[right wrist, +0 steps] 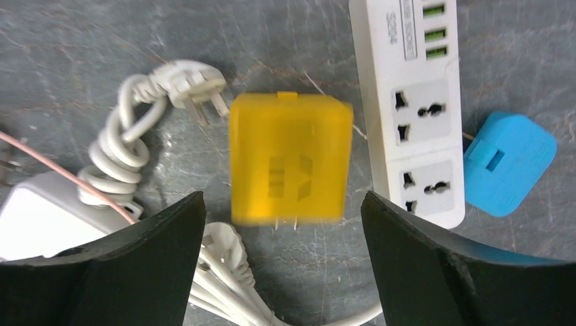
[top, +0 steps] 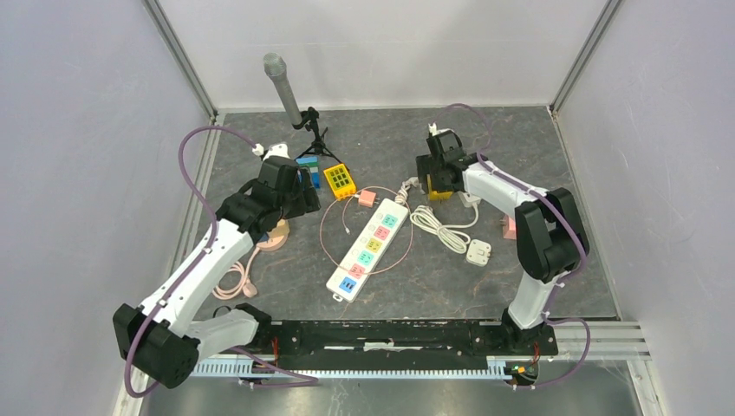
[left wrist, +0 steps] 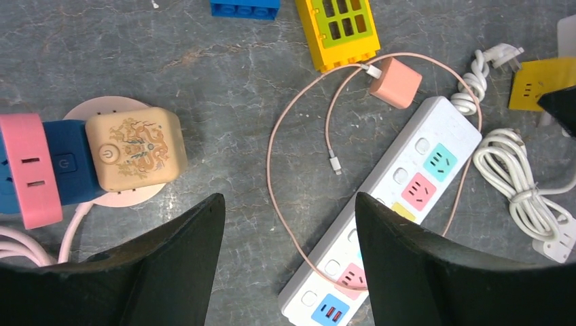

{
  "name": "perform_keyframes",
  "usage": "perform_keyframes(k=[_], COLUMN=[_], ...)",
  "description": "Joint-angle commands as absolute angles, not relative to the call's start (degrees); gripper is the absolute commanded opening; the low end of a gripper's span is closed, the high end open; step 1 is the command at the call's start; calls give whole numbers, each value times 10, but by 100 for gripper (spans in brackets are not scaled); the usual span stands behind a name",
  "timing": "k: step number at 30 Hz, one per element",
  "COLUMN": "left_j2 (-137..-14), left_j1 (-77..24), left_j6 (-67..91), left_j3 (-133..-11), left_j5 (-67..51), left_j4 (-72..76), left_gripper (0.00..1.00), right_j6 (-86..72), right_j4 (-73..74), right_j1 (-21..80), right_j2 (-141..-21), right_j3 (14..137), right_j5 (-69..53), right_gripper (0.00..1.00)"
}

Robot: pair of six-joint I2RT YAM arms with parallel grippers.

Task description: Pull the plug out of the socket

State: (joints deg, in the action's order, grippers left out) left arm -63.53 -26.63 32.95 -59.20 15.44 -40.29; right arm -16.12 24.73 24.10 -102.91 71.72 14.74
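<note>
A yellow cube plug adapter [right wrist: 291, 166] shows blurred in the right wrist view, its metal prongs bare at the near edge, beside a white power strip [right wrist: 414, 115] and apart from it. My right gripper [right wrist: 282, 204] is open and empty, its fingers wide on either side of the cube; in the top view this gripper [top: 438, 178] is at the back right. My left gripper [left wrist: 289, 204] is open and empty above bare table between a cream cube [left wrist: 136, 146] and a long white strip [left wrist: 394, 197]. The cream cube is joined to a blue cube [left wrist: 68, 166].
A blue adapter [right wrist: 509, 163] lies right of the white strip. A coiled white cord with its plug [right wrist: 190, 85] lies left of the yellow cube. A pink charger [left wrist: 396, 81] with a looped cable, a yellow-green block [left wrist: 337, 27] and a tripod-mounted grey cylinder [top: 282, 87] stand further back.
</note>
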Motion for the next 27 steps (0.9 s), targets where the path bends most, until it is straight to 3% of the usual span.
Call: perform_keyframes(k=[1, 5, 11, 20, 27], left_j2=[-643, -642, -664, -754, -843], left_j1=[-249, -193, -112, 102, 133], left_j6=[320, 327, 329, 370, 368], left_j3=[-634, -681, -699, -656, -644], left_j5=[183, 171, 167, 50, -47], left_j4=[-409, -441, -477, -493, -448], left_gripper=[78, 83, 100, 100, 98], right_j6=[-133, -115, -140, -139, -155], right_j4=[246, 201, 73, -3, -5], right_j1=[239, 240, 274, 412, 448], right_j2=[-1022, -974, -884, -853, -864], right_j3=[770, 763, 669, 583, 578], right_j5=[108, 37, -82, -91, -86], right_gripper=[90, 93, 93, 93, 92])
